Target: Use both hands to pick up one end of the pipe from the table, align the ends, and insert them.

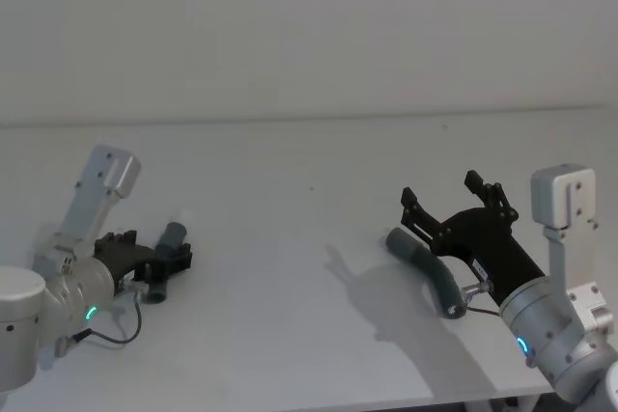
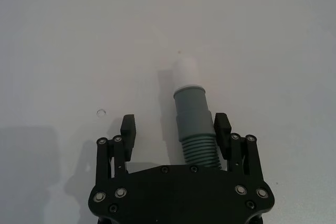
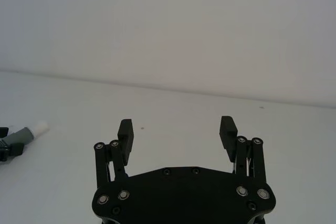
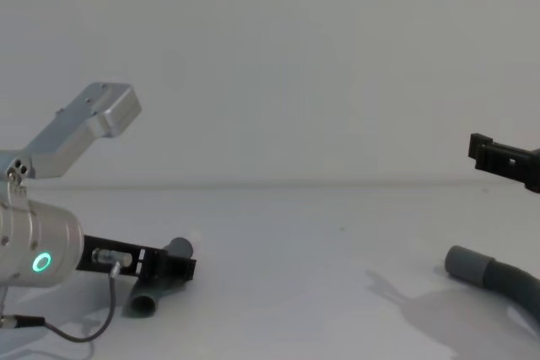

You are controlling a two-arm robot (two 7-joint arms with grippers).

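The short bent pipe (image 1: 166,256) lies on the white table (image 1: 290,200) at the left. My left gripper (image 1: 166,263) is low over it, open, with a finger on each side. In the left wrist view the grey cuff (image 2: 190,109) with its white tip (image 2: 186,72) points out beyond the left gripper (image 2: 175,128); one finger touches the hose and the other stands apart. The longer pipe (image 1: 427,273) lies at the right. My right gripper (image 1: 454,202) hovers above it, open and holding nothing, as the right wrist view (image 3: 177,131) also shows.
Bare table stretches between the two pipe pieces (image 4: 337,292). The table's front edge (image 1: 386,402) runs close under the right arm. A plain wall (image 1: 309,26) rises behind the table's far edge.
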